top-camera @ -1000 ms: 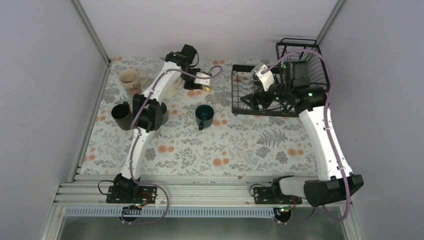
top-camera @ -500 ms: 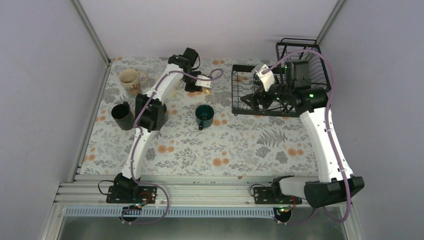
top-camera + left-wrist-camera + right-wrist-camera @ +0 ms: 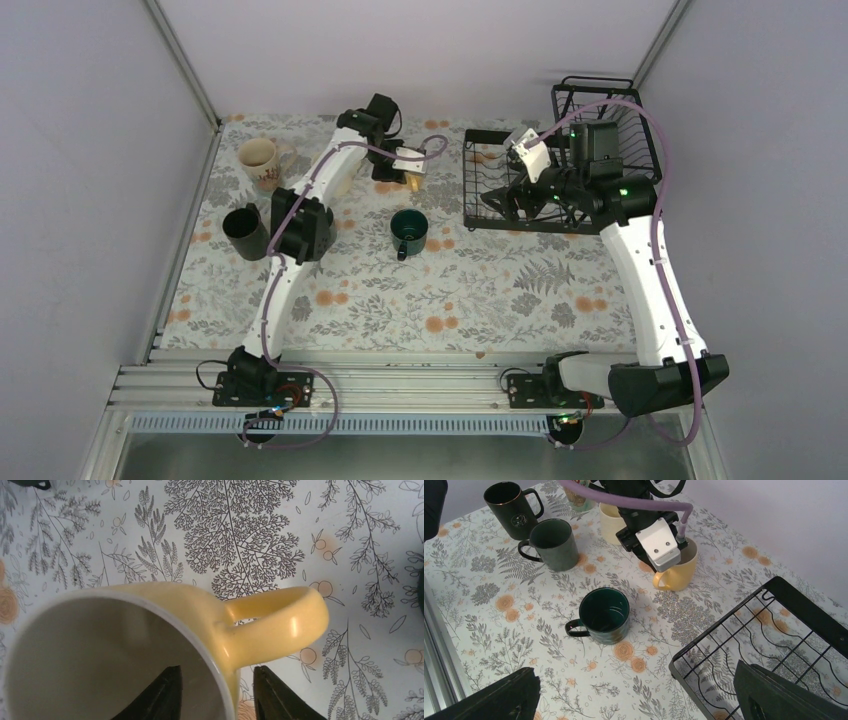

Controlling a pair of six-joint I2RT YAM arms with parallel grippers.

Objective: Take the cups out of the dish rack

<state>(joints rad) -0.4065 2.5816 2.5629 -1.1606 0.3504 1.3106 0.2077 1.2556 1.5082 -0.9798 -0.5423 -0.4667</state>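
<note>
**Fig.** Six handled ceramic mugs on the floral-print tabletop (image 3: 480, 290): yellow mug (image 3: 679, 575), teal mug (image 3: 605, 614), grey-green mug (image 3: 555, 545), black mug (image 3: 513, 510), plain cream mug (image 3: 610, 517), printed cream mug (image 3: 258, 158). One black wire dish rack (image 3: 796, 600), right. Left gripper (image 3: 217, 695) slightly parted astride the yellow rim; right gripper (image 3: 639, 695) wide. Lilac walls (image 3: 420, 50).

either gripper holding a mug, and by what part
Nothing is held. The left gripper straddles the rim of the yellow mug by the handle without touching; the right gripper is open and empty.
</note>
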